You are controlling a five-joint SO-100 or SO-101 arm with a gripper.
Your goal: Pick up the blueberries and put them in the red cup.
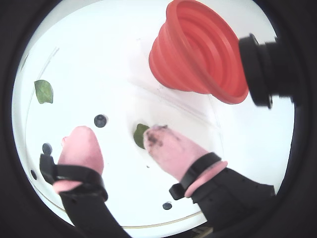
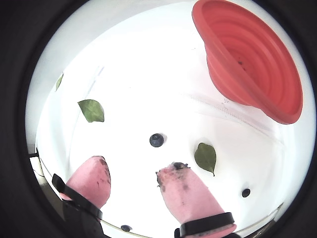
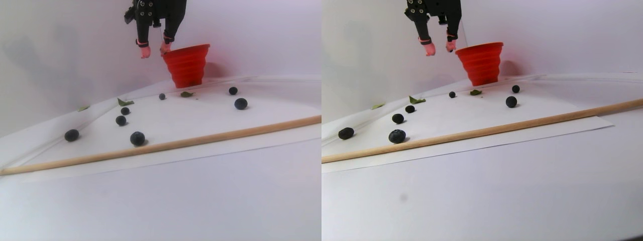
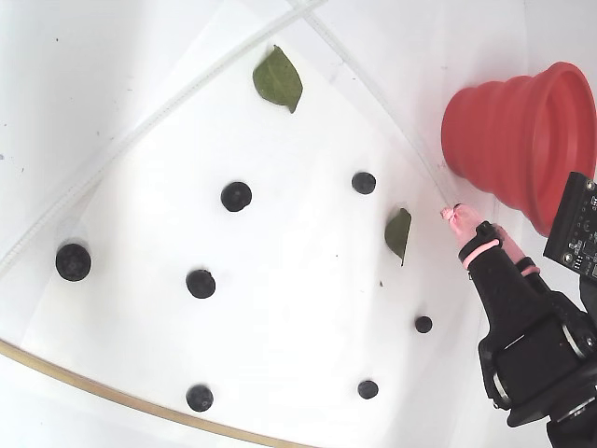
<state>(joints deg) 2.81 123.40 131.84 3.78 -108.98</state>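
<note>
Blueberries (image 4: 236,196), small round dark blue-black ones, lie scattered over the white sheet on the tabletop (image 3: 201,201), seven countable in the fixed view and none touching another, and none is held right now. Nearest the action is one berry (image 2: 156,140) sitting just ahead of the pink tips in a wrist view, a little left of a flat green leaf (image 2: 205,157). Up in the air hangs the claw (image 2: 133,173), its two pink-capped fingers (image 2: 185,191) spread apart with nothing between them; the stereo pair view shows it raised well above the sheet, close beside the rim of the large red ribbed silicone cup (image 4: 513,140). That cup stands upright at the far corner, and what shows of its inside in a wrist view looks empty. My read: this is the reach for a berry, very early in the job. To do it well, come straight down so the berry sits midway between the tips, keep clear of the leaf, and close gently, since a round berry will likely roll if one finger nudges it first. A long thin wooden rod (image 3: 201,138) edges the sheet, well away.
</note>
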